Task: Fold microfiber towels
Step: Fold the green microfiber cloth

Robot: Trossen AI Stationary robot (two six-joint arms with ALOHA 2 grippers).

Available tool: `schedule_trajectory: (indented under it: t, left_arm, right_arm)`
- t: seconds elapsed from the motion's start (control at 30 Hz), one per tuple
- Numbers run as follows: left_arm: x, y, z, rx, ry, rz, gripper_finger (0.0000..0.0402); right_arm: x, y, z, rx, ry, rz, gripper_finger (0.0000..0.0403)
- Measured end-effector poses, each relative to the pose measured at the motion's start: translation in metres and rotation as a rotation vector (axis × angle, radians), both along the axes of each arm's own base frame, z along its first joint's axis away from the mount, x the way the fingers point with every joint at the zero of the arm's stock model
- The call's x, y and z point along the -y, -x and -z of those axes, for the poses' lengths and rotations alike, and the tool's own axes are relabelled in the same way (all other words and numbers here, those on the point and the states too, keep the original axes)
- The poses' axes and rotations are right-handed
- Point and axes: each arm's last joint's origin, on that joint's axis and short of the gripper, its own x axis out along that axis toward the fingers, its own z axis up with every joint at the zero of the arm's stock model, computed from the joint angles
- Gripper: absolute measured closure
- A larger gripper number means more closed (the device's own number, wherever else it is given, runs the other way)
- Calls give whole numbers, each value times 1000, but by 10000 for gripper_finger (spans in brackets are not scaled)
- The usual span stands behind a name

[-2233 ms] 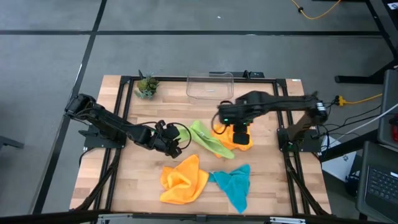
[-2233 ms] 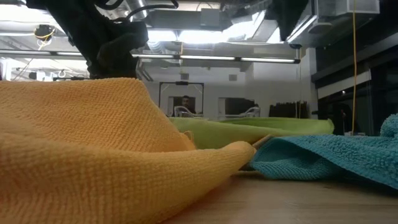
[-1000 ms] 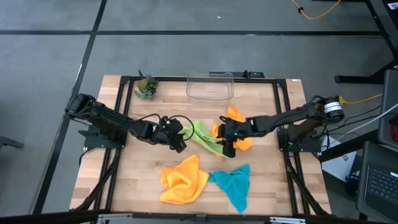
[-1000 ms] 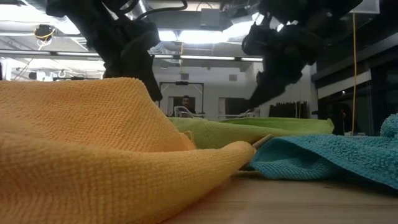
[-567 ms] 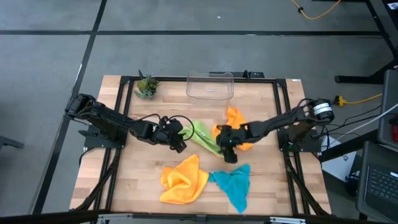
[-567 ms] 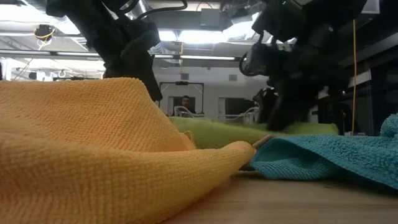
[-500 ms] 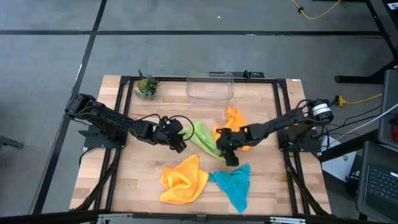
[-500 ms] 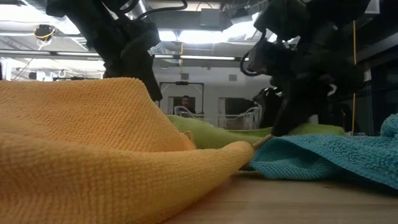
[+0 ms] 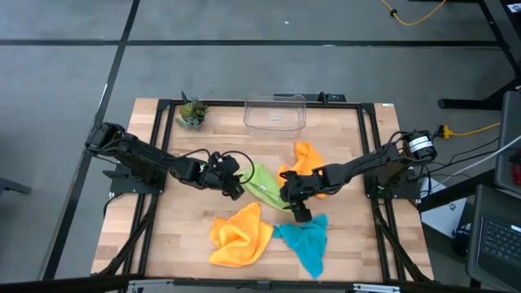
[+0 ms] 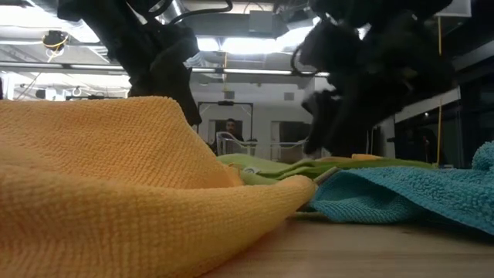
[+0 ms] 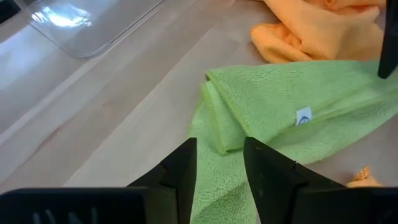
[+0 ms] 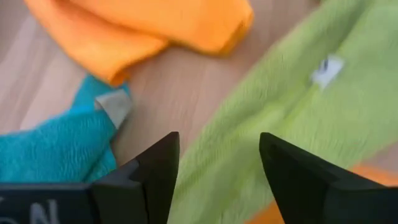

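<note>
The lime green towel (image 9: 264, 187) lies in a slanting strip at mid-table. My left gripper (image 9: 234, 184) is part open over its far left end. My right gripper (image 9: 298, 207) is open over its near right end. One orange towel (image 9: 306, 159) lies crumpled behind the right gripper. The other orange towel (image 9: 239, 234) and the teal towel (image 9: 306, 241) lie crumpled near the front edge. The green towel's white tag (image 11: 303, 116) faces up. My left gripper has its two fingers part open over the green towel's far left end (image 11: 219, 163). It comes in low from the table's left. That end is bunched, and the towel lies on the table. My right gripper has its two fingers open over the green towel's near right end (image 12: 217, 163). It comes in slanting from the table's right. The cloth there is bunched, and the towel rests on the table.
A clear plastic bin (image 9: 275, 112) stands at the far edge and a small potted plant (image 9: 192, 112) at the far left. The black frame rails (image 9: 374, 195) run along the table's sides. Bare wood shows at the near left (image 9: 175, 236).
My right gripper has gone from beside the far orange towel toward the near edge and a little left, down to the green towel's near right end. In the low view the green towel has bunched into folds on its left and flattened on its right.
</note>
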Motion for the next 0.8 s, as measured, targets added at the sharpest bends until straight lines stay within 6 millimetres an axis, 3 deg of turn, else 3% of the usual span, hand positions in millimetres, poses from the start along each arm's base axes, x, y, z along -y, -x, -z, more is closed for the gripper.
schedule_trajectory:
  t: [0.23,0.37,0.53,0.8]
  left_arm:
    - [5,-24,16,-23,-85,303,276]
    - [-2,-40,32,-21,-170,371,276]
    - [-12,-44,49,-100,-194,401,276]
    - [-2,-44,50,-133,-234,561,276]
  right_arm:
    - [2,-8,-11,52,64,63,179]
    - [4,-7,-10,39,77,169,179]
    - [5,-6,-9,17,73,213,179]
    - [7,-6,-9,19,88,219,179]
